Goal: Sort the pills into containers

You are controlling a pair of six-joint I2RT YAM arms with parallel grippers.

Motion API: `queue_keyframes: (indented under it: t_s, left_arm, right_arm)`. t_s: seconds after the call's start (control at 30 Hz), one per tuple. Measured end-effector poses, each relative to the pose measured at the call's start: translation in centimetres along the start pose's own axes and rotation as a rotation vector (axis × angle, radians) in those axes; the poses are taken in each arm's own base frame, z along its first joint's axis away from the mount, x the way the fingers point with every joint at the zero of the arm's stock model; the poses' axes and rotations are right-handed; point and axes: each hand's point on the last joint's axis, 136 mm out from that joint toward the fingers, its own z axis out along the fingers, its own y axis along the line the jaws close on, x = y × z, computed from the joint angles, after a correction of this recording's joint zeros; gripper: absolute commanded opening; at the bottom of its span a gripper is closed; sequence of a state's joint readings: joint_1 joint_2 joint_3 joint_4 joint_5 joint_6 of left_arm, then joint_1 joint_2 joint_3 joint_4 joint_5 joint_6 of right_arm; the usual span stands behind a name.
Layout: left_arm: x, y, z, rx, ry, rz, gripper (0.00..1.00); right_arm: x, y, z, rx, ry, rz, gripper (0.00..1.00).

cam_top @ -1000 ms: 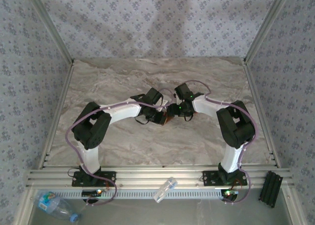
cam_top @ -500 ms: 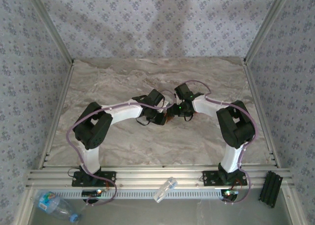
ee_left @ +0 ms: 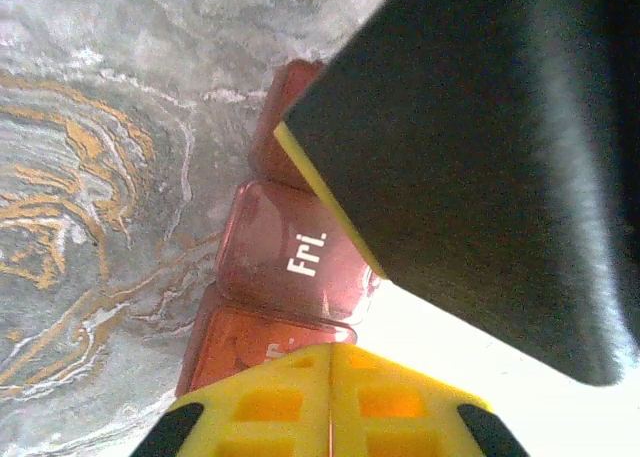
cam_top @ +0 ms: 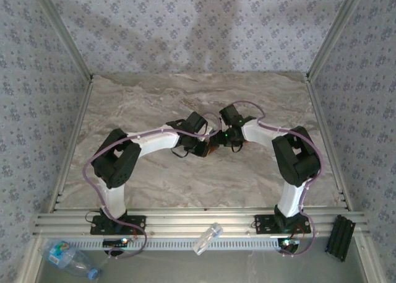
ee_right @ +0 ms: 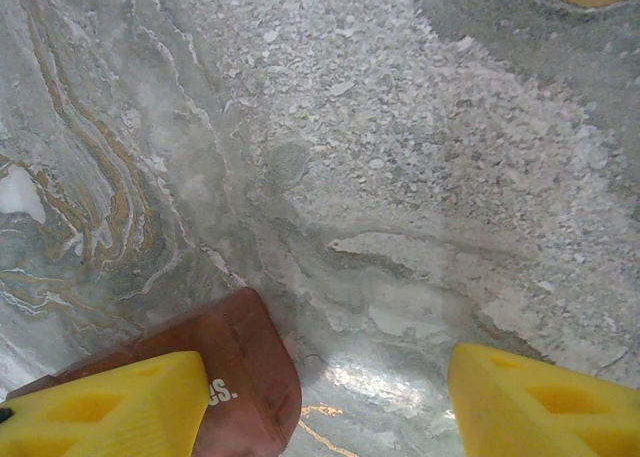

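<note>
A: Two arms meet over the middle of the table [cam_top: 154, 103]. Between them lies the container, a red translucent pill organiser [ee_left: 262, 227], flat on the marble.

B: Hands?

A: Left hand [ee_left: 330, 362]: yellow pads pressed together just above the box. Whether they pinch a lid edge, cannot tell. Right hand [ee_right: 325, 382]: jaws wide apart, one finger over the box's end, the other over bare table, nothing gripped.

B: Handling?

A: Judged light, stiff, smooth plastic, likely to skid if pushed. Best steadied across its narrow sides while a lid is lifted at its lip.

B: View differences?

A: Left wrist reads the "Fri." lid [ee_left: 308, 255], with a dark bulk [ee_left: 480, 157] looming beside it. From overhead the box is a reddish speck between the wrists. Right wrist shows the box's rounded end.
</note>
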State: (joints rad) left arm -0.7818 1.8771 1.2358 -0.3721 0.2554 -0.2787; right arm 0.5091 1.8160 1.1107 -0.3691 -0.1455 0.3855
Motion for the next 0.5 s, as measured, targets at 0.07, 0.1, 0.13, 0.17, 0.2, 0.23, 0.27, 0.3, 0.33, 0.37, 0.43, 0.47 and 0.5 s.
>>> queue_keyframes:
  t_s: [0.07, 0.1, 0.13, 0.17, 0.2, 0.23, 0.27, 0.3, 0.33, 0.37, 0.43, 0.47, 0.5]
  left_arm:
    - [-0.9, -0.3, -1.1, -0.003, -0.041, 0.022, 0.23]
    - [-1.4, -0.5, -1.7, -0.002, -0.062, 0.026, 0.26]
    - [-2.1, -0.8, -2.6, 0.0, -0.095, 0.04, 0.29]
    - [-3.0, -1.1, -3.6, -0.001, -0.133, 0.053, 0.34]
    - [-3.7, -1.5, -4.6, -0.001, -0.169, 0.06, 0.37]
    - [-4.6, -1.8, -5.9, -0.003, -0.215, 0.076, 0.43]
    - [-5.4, -2.1, -7.3, -0.005, -0.262, 0.086, 0.51]
    - [-6.2, -2.3, -8.7, -0.011, -0.308, 0.094, 0.58]
    - [-7.1, -2.5, -10.2, -0.017, -0.358, 0.102, 0.69]
    - [-7.9, -2.6, -11.8, -0.028, -0.411, 0.114, 0.86]
    - [-9.2, -2.5, -14.7, -0.055, -0.501, 0.117, 1.0]
    - [-9.8, -2.2, -16.3, -0.071, -0.546, 0.114, 1.0]
    - [-10.2, -1.9, -17.4, -0.087, -0.578, 0.112, 1.0]
  right_arm:
    - [0.0, 0.0, -0.1, 0.005, 0.003, 0.0, 0.67]
    - [0.0, 0.0, -0.1, 0.006, 0.007, 0.001, 0.67]
    - [-0.1, 0.0, -0.2, 0.008, 0.01, 0.001, 0.67]
    - [-0.1, 0.0, -0.3, 0.011, 0.015, 0.002, 0.67]
    - [-0.2, 0.0, -0.4, 0.015, 0.018, 0.002, 0.67]
    - [-0.3, 0.1, -0.6, 0.017, 0.023, 0.003, 0.68]
    - [-0.5, 0.2, -0.8, 0.017, 0.023, 0.003, 0.68]
    - [-0.9, 0.5, -1.1, 0.015, 0.019, 0.001, 0.68]
    - [-1.4, 0.8, -1.5, 0.01, 0.009, -0.001, 0.69]
    - [-2.1, 1.2, -2.1, 0.004, -0.005, -0.003, 0.69]
    - [-3.5, 2.1, -3.6, -0.016, -0.043, -0.01, 0.7]
    - [-4.3, 2.7, -4.8, -0.028, -0.068, -0.014, 0.7]
    - [-5.0, 3.1, -5.8, -0.039, -0.09, -0.018, 0.72]
